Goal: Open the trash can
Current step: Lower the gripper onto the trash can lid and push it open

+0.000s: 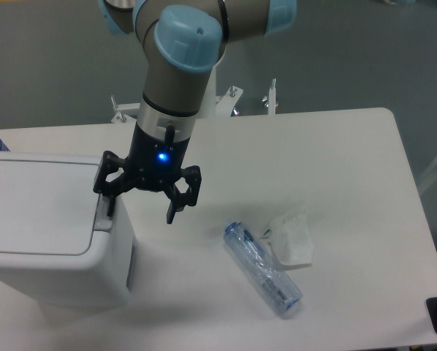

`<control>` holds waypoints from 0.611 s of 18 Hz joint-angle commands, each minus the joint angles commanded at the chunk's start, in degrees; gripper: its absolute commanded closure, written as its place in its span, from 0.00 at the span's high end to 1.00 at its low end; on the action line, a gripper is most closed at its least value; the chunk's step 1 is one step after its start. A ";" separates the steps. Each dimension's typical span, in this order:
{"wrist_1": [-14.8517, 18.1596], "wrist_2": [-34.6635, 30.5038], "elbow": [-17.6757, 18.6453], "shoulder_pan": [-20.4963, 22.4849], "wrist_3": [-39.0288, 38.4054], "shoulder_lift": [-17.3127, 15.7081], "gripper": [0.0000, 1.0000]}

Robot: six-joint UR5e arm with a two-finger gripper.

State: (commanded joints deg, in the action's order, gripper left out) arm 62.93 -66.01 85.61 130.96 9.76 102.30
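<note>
While its flat lid lies shut, the boxy white trash can (50, 241) sits under spread, empty jaws — grey tab beside one.

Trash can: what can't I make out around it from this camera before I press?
- Grey push tab of the trash can: mostly hidden behind the gripper finger; contact cannot be told.
- Trash can's left side: cut off by the frame edge.
- Bottle label: too small to read.
- Crumpled wrapper: too blurred to identify.

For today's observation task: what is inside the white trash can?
Nothing inside shows: the trash can has its flat lid shut, covering the contents. The gripper sits at its push tab.
</note>
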 joint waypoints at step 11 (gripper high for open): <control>-0.09 -0.17 -2.54 0.52 -0.79 -0.35 1.00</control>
State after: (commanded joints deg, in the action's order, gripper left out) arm 62.84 -66.18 83.06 131.48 8.96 101.95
